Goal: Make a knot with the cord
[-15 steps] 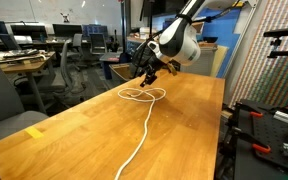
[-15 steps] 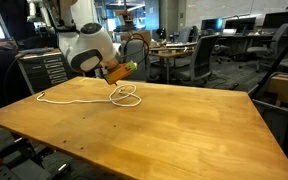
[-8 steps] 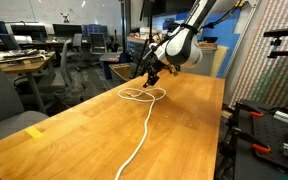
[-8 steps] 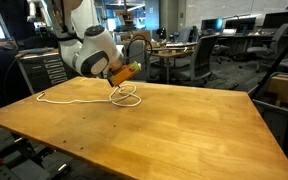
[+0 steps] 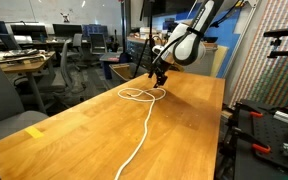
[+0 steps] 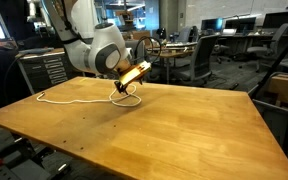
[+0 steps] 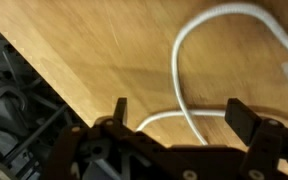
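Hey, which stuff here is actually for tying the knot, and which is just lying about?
For the job: cord, looped on the table; open tool over it.
Lying about: yellow patch at the table edge; chairs; drawer cabinet.

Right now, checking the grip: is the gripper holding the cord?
No: the wrist view shows the gripper open, the cord lying on the table.
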Controlling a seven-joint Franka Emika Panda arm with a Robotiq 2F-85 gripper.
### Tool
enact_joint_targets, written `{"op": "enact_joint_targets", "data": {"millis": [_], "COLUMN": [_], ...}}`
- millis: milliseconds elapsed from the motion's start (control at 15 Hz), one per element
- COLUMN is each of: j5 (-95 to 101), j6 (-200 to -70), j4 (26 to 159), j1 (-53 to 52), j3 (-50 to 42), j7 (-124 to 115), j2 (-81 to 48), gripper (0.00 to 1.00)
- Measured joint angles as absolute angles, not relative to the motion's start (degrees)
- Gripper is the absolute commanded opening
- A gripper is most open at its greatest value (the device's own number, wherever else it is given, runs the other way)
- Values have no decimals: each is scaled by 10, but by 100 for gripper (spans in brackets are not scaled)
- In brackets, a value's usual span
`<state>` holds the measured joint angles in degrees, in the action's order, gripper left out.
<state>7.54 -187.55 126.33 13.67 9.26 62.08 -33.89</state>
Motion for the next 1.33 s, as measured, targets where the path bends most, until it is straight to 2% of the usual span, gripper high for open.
{"op": "enact_joint_targets", "data": {"millis": [133,267,600,1000,1333], "j5": [106,129,134,142,118], "j6": [-1791,-1693,-1455,-1203,-1194], "j4": [1261,1263,1255,1183,1150], "j1": [105,91,69,16,4], "j3": [32,8,13,16,26], "j7": [610,603,603,515,445], "j2": [-298,-261,-212,-225,-259], "gripper": [100,100,100,100,100]}}
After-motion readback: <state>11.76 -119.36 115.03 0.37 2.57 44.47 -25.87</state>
